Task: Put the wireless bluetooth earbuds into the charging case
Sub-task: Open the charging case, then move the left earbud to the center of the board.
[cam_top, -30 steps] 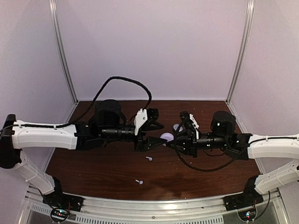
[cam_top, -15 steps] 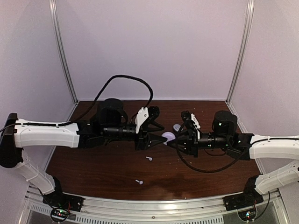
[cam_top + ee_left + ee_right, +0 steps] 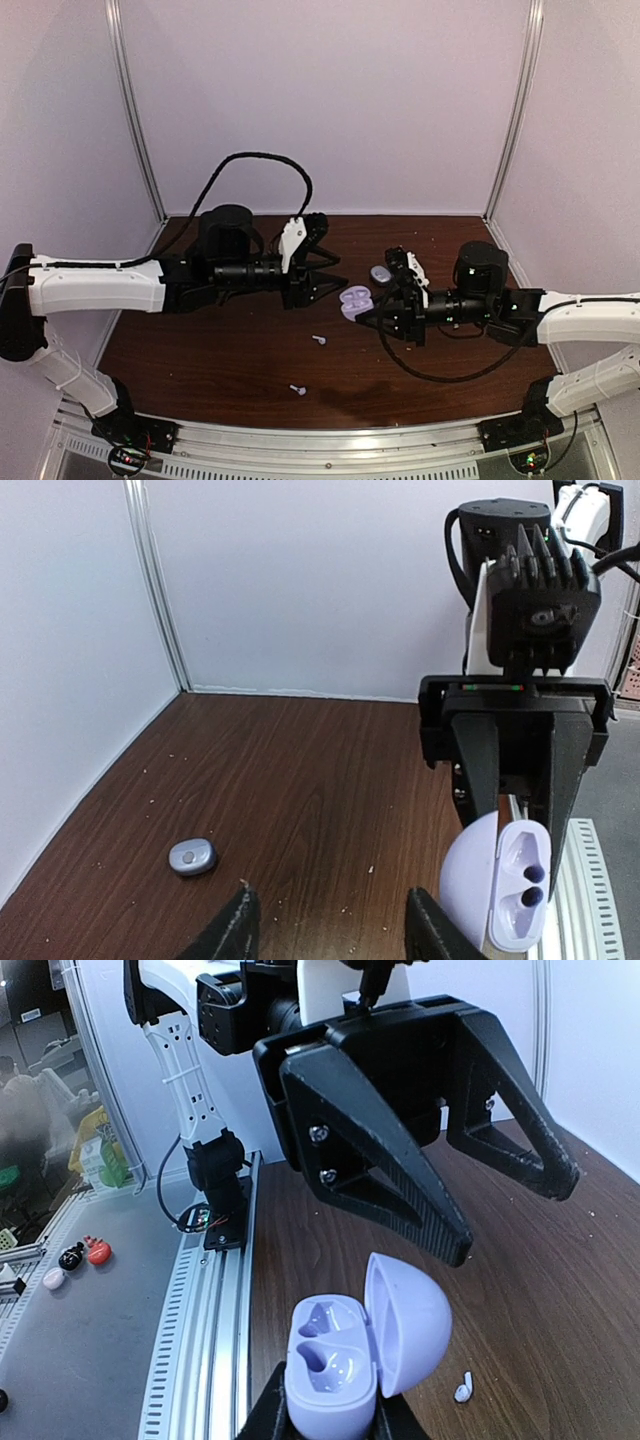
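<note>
**Case open in hand, earbuds loose on the desk**

My right fingers (image 3: 480,770) are clamped tight on the base of the lilac round plastic charging case (image 3: 335,1365). Its lid is swung open and it sits mid-frame in the top view, seemingly clear of the dark wood desk (image 3: 200,360). My left fingers (image 3: 400,1195) stand partly apart with nothing between them, just beside the case. The two tiny whitish earbuds with short stems (image 3: 318,340) lie on the desk below centre of the top view, apart from the case. The nearer earbud (image 3: 297,389) is closer to the bottom edge.

I judge the earbuds near weightless, hard and glossy, so a sloppy pinch will likely make them skate or flip. I would nip each across the bulb, leaving the stem free to steer into its socket. The lid hinge looks like the weak spot.

Both wrist views show both sockets empty, the right one with one earbud at lower right. The left wrist view shows a small grey-blue oval object (image 3: 192,856) at lower left, and the case with its sockets facing the camera
</note>
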Controlling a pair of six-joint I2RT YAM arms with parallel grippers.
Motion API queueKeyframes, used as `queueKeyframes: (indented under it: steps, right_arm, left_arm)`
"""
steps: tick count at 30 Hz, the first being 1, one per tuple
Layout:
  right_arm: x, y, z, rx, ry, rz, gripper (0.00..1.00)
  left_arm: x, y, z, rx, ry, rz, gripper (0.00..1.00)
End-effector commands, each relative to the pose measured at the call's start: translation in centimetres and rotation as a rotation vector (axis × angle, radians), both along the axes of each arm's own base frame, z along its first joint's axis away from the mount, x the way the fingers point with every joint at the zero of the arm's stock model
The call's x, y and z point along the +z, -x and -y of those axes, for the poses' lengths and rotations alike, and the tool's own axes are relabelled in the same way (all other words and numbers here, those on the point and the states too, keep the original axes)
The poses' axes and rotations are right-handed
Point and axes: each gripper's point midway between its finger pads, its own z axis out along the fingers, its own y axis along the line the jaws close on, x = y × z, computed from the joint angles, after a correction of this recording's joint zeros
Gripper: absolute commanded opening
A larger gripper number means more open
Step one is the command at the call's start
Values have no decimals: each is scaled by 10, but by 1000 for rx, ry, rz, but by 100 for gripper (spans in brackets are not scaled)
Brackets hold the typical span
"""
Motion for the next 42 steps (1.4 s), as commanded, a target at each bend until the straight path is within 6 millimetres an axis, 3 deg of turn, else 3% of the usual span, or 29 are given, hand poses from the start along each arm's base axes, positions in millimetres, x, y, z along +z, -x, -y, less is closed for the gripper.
queueKeyframes:
  steps: [1,4,8,11,16,19,27,34,42]
  right_arm:
    - [12,2,5,-9,-39,65,0]
    - [10,1,10,-35,-54,86,0]
    - [8,-2,13,-59,-58,87,0]
    - [4,-2,16,-69,-55,80,0]
    - [-1,0,23,-68,-62,54,0]
    - [-3,0,27,-75,-72,38,0]
    - [-6,-1,37,-104,-81,21,0]
    - [-5,-7,44,-134,-80,18,0]
    - [0,-10,52,-159,-95,19,0]
  left_arm:
    - [17,-4,-12,21,59,29,53]
    - [14,-9,-24,45,74,-14,56]
    - [-14,-19,-40,88,15,-83,59]
    - [-50,-21,-47,115,-103,-130,59]
    - [-124,-23,-62,122,-445,-189,58]
    - [-149,-13,-66,67,-538,-232,54]
    - [-179,26,-70,-118,-639,-285,50]
    - [-194,54,-65,-194,-742,-251,41]
    - [-218,76,-62,-240,-902,-197,38]
